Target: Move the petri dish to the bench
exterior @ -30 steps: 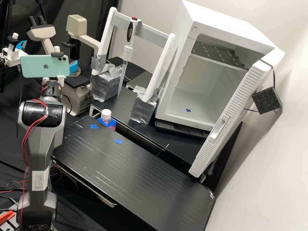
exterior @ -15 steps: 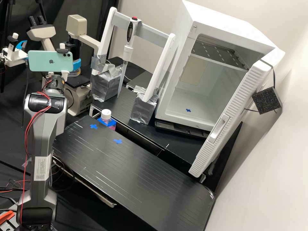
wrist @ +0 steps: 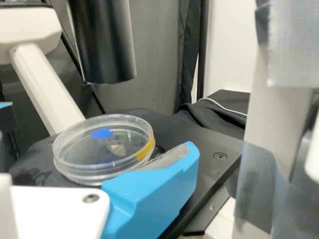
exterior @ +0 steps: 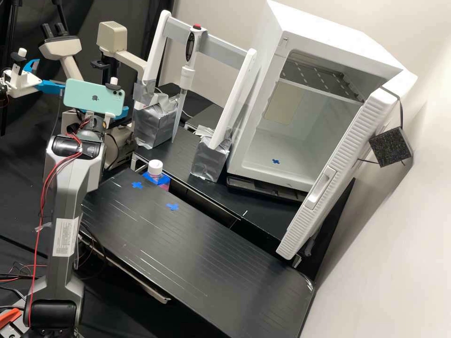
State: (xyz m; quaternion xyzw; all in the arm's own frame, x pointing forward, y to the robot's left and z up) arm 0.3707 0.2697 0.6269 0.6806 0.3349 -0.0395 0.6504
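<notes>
Petri dish: the clear, round dish, yellow at one part of its rim, lies flat on the black microscope stage, beneath the dark cylinder; a blue mark shows through it.
Gripper: at the stage, close beside the dish in the wrist view; it is wide open, not clamped on the dish; contact cannot be confirmed.
Arm: across the high views the grey arm swings toward the microscope, and the mint phone mounted on it shifts with it; over the latest interval the gripper also lowers.
Significance: the shift probably brings the gripper to the height of the dish, so the step in hand is judged to be the approach or the start of the grasp.
Bench: the black bench top, bearing two blue crosses, awaits the dish; transfer appears to remain undone.
Next move: a secure hold on the rim, then withdrawal clear of the cylinder.
Hazard: an uneven push could slide the dish or part its lid.
</notes>
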